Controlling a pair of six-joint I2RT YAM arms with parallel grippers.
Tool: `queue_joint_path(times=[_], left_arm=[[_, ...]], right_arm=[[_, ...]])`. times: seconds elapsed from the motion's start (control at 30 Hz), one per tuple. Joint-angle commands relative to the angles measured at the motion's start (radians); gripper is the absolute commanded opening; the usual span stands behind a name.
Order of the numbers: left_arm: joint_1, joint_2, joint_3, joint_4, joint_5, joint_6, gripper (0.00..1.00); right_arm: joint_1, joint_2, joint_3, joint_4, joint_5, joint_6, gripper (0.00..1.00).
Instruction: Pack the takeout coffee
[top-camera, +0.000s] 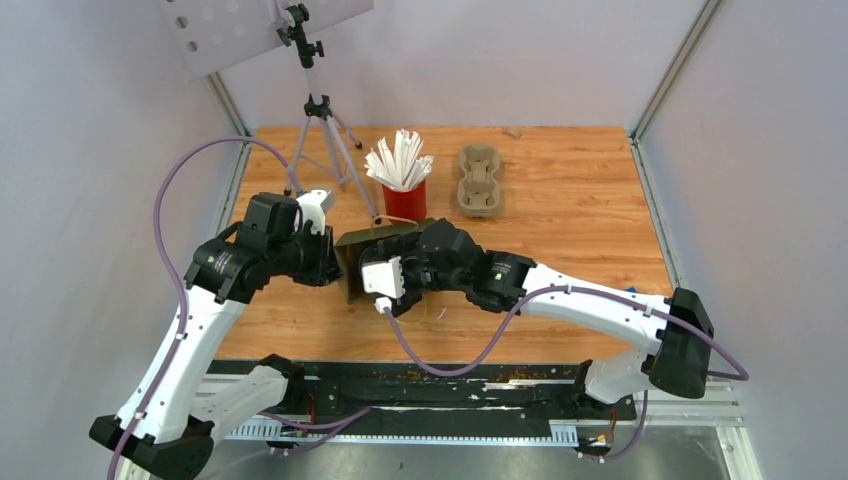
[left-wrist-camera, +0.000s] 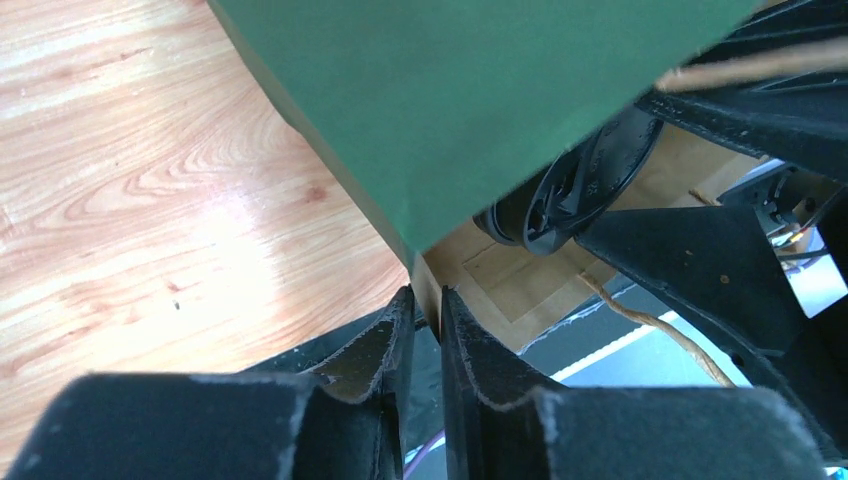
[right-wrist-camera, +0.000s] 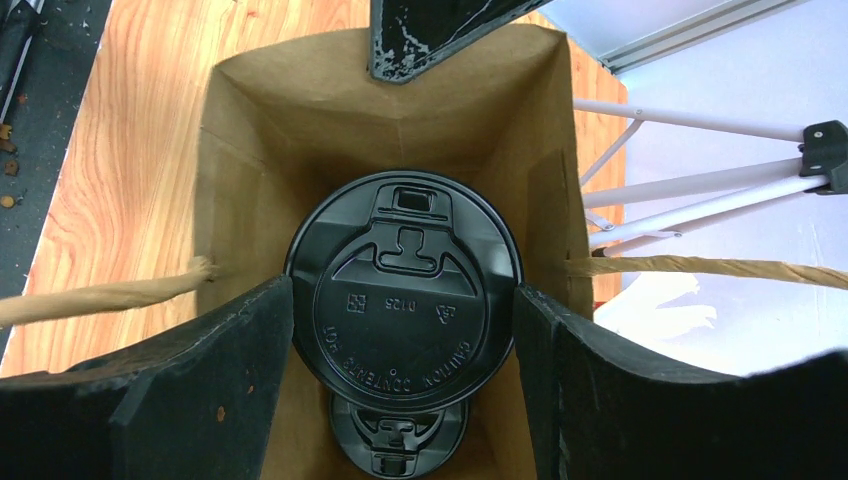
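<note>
Over on the left, the left hand is at the rim of the paper bag, green outside, brown inside. Its fingers stand a sliver apart with the edge of the bag wall between them. From here I cannot tell whether they pinch the paper or merely flank it.

Behind that arm a tripod stands at the back of the tabletop.

Now the bag itself, open at the top, twine handles flopped out to either side. Look down into it and there is the coffee: one coffee cup, black lid up, sits high in the opening, and a second cup shows its lid deeper in the bag, partly hidden under the first.

The right hand reaches into the bag from above, and its two fingers are clamped on the upper coffee cup, one pressed against each side of the lid.

Further back and to the right, a red cup of straws stands just behind the bag. Beside that, the beige pulp tray lies flat on the wood, apart from everything else.
</note>
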Motion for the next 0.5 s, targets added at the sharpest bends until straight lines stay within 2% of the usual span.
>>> queue_joint_path(times=[0.0, 0.47], left_arm=[[0.003, -0.006, 0.037, -0.004, -0.035, -0.046, 0.24], [0.003, -0.034, 0.014, 0.009, 0.008, -0.157, 0.36]], right_arm=[[-0.002, 0.007, 0.019, 0.047, -0.042, -0.039, 0.7], [-0.004, 0.073, 0.034, 0.096, -0.057, -0.083, 0.69]])
